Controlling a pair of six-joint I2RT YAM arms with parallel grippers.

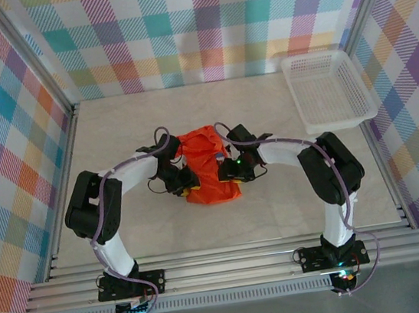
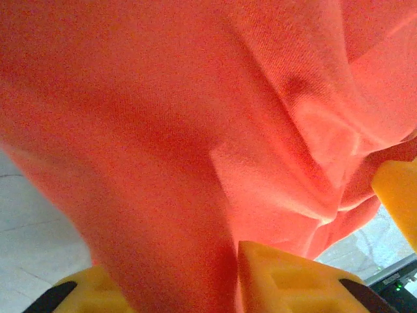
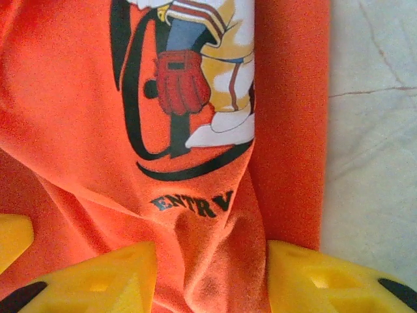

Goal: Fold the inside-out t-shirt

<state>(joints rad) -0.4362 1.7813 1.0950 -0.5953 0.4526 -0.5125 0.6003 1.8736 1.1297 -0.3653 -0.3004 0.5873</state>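
Observation:
The inside-out t-shirt (image 1: pixel 207 164), bright orange-red, lies bunched in a heap at the middle of the table, between my two grippers. My left gripper (image 1: pixel 184 177) is at its left side. In the left wrist view a thick fold of the t-shirt (image 2: pixel 163 150) runs down between the yellow fingers (image 2: pixel 293 280), and the left gripper (image 2: pixel 182 287) is closing on it. My right gripper (image 1: pixel 228 171) is at the shirt's right side. The right gripper (image 3: pixel 212 280) is closing on a ridge of cloth just below the coloured chest print (image 3: pixel 189 98) with black lettering.
A white mesh basket (image 1: pixel 330 90) stands at the back right corner. Plaid walls close in the table on three sides, and a metal rail (image 1: pixel 232 265) runs along the near edge. Bare tabletop (image 3: pixel 378 130) shows right of the shirt.

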